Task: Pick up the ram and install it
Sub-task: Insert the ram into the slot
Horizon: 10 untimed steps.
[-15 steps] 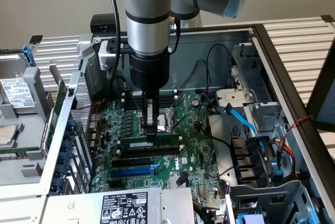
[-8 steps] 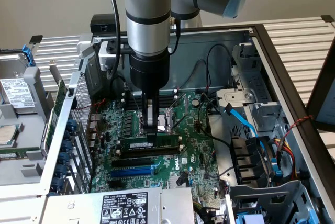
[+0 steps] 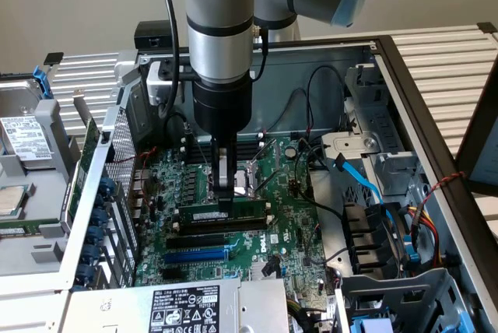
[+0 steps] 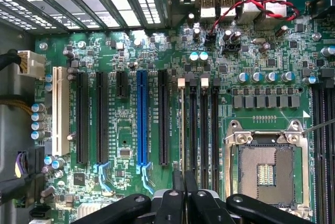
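— Black links and fingers of the gripper [image 4: 184, 179] sit closest to the wrist camera, drawn in narrow with barely a sliver between them. What is in that sliver?
— The ram [image 3: 204, 215], by my reading. In the exterior view it stands on its long edge just below the frame's centre, white sticker facing us. The fingers come straight down on its top edge, about midway along.
— Why midway?
— Likely balance. Pinched at the centre, the stick sits level, and any downward push spreads evenly to both ends. It also runs parallel to the black slots [image 3: 206, 236] beside it, so its edge lines up with a slot on the motherboard [image 3: 292, 216].
— Is it seated?
— Can't tell. Its lower edge is at slot height, but the end clips are too small to read, and the fingers cover the middle.
— And from the wrist?
— There the ram is edge-on, a thin line running out from between the fingers, hard to separate from the slot beneath.
— Anything else hidden?
— The arm [image 3: 222, 37] blocks much of the processor socket [image 4: 264, 169] in the exterior view, and the power supply label [image 3: 184, 310] is cut off at the lower edge. The blue slot [image 3: 198, 256] lies nearer that lower edge, with nothing in it.
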Motion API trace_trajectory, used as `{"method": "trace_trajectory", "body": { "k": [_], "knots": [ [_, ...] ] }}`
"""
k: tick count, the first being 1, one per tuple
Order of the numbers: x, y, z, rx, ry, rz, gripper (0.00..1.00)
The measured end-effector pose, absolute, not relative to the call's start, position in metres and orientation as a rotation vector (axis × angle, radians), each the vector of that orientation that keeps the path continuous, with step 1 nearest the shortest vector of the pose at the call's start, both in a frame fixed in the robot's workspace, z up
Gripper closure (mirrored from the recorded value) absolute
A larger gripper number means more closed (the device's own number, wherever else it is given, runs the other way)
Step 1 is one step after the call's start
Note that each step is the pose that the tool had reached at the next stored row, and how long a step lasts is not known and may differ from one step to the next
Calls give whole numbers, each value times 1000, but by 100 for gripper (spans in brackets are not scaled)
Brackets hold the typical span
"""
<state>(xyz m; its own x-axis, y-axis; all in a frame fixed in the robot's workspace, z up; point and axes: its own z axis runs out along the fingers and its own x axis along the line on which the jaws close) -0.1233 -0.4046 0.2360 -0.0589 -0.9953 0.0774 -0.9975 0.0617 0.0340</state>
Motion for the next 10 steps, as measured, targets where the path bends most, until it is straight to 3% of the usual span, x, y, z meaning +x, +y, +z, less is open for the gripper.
{"method": "trace_trajectory", "body": {
  "k": [10],
  "knots": [
    [-123,-405,236,2096,-2232,44,88]
  ]
}}
